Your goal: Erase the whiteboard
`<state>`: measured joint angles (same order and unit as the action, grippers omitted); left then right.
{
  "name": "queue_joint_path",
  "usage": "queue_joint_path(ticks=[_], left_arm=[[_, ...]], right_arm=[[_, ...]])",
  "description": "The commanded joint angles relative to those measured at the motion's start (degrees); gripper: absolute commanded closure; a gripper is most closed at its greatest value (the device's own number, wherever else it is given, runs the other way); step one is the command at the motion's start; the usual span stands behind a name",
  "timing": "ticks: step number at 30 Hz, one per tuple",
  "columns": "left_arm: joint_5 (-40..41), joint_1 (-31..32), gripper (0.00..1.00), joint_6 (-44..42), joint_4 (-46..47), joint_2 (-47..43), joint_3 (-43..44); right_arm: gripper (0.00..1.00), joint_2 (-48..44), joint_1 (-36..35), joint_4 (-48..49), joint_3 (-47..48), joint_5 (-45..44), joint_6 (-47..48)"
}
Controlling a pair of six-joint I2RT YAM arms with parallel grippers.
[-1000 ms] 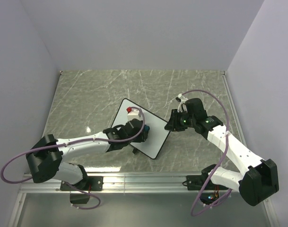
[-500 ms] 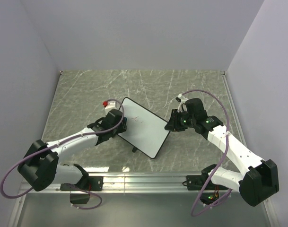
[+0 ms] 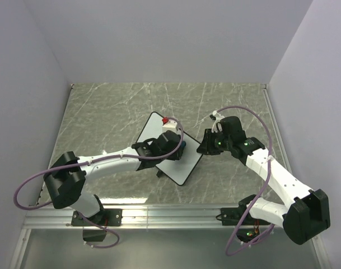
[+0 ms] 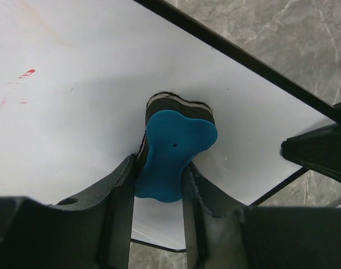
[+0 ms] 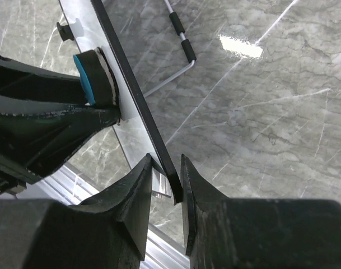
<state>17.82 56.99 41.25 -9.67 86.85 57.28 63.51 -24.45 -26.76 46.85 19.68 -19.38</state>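
Observation:
The whiteboard (image 3: 187, 166) lies tilted in the middle of the table. My left gripper (image 3: 177, 149) is over its right half, shut on a blue eraser (image 4: 173, 148) whose felt face presses on the white surface (image 4: 92, 73). Faint red specks (image 4: 26, 73) show at the board's far left in the left wrist view. My right gripper (image 3: 203, 148) is at the board's right corner. Its fingers (image 5: 166, 168) are closed around the thin black rim (image 5: 131, 84). The eraser also shows in the right wrist view (image 5: 86, 78).
The table is grey marble (image 3: 103, 112), with white walls on three sides. A metal rail (image 3: 170, 213) runs along the near edge. A thin wire stand with black sleeves (image 5: 181, 42) lies on the table behind the board.
My left gripper swept with the eraser to the board's left corner and has come back to its right half. The red line seen mid-board half a second ago no longer shows. The right arm has not moved.

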Motion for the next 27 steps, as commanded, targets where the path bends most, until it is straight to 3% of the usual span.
queue_joint_path(ticks=[1, 7, 11, 17, 21, 27], left_arm=[[-3.1, 0.5, 1.0, -0.6, 2.1, 2.1, 1.2], [-0.8, -3.7, 1.0, -0.2, 0.9, -1.1, -0.6], [-2.7, -13.5, 1.0, 0.2, 1.3, -4.3, -5.2], [-3.1, -21.6, 1.0, -1.5, 0.5, -3.9, -7.4], [-3.4, -22.5, 1.0, -2.2, -0.3, -2.8, -8.0], [-2.4, -23.7, 1.0, -2.1, -2.5, -9.1, -8.1]], right_arm=[[0.85, -0.4, -0.3, -1.0, -0.1, -2.5, 1.4], [0.85, -0.9, -0.3, -0.8, -0.4, -2.9, 1.4], [0.85, -0.8, -0.3, -1.1, -0.3, -2.9, 1.5], [0.85, -0.3, -0.3, -0.9, -0.4, -2.8, 1.5], [0.85, 0.0, -0.3, -1.0, -0.1, -2.9, 1.9], [0.85, 0.0, -0.3, -0.4, -0.5, -3.1, 1.5]])
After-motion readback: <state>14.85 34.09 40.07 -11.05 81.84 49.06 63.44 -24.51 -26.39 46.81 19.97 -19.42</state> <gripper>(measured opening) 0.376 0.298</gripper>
